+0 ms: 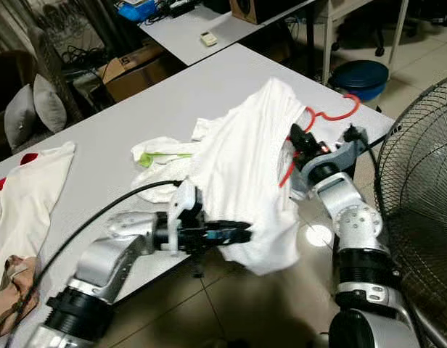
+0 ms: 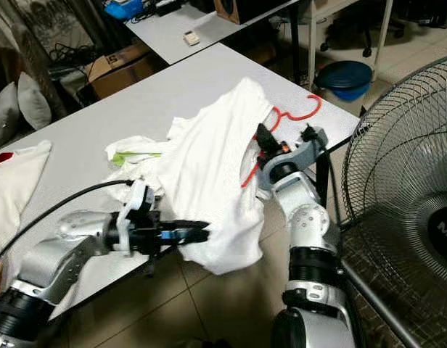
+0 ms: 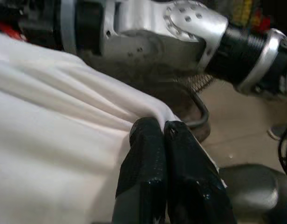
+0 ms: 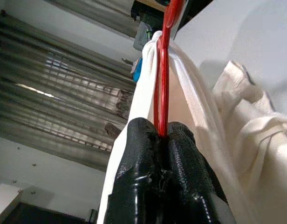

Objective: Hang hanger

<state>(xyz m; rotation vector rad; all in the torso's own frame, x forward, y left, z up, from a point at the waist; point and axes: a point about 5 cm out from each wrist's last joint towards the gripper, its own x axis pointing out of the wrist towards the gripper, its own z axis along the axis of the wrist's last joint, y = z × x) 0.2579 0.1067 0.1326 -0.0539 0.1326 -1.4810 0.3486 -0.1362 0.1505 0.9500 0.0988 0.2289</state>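
A white garment (image 1: 242,163) is draped over a red hanger (image 1: 326,114) at the near right corner of the grey table (image 1: 158,109). The hanger's hook sticks out past the cloth toward the table corner. My right gripper (image 1: 297,138) is shut on the red hanger, at the edge of the cloth. My left gripper (image 1: 242,233) is shut on the garment's lower hem (image 3: 148,114), which it holds out over the table's front edge. The hanger's far side is hidden inside the garment.
More white cloth and a green hanger (image 1: 162,156) lie on the table behind the garment. A red and white shirt (image 1: 24,196) lies at the left. A standing fan (image 1: 419,196) is close at my right. A blue bin (image 1: 361,76) sits on the floor beyond.
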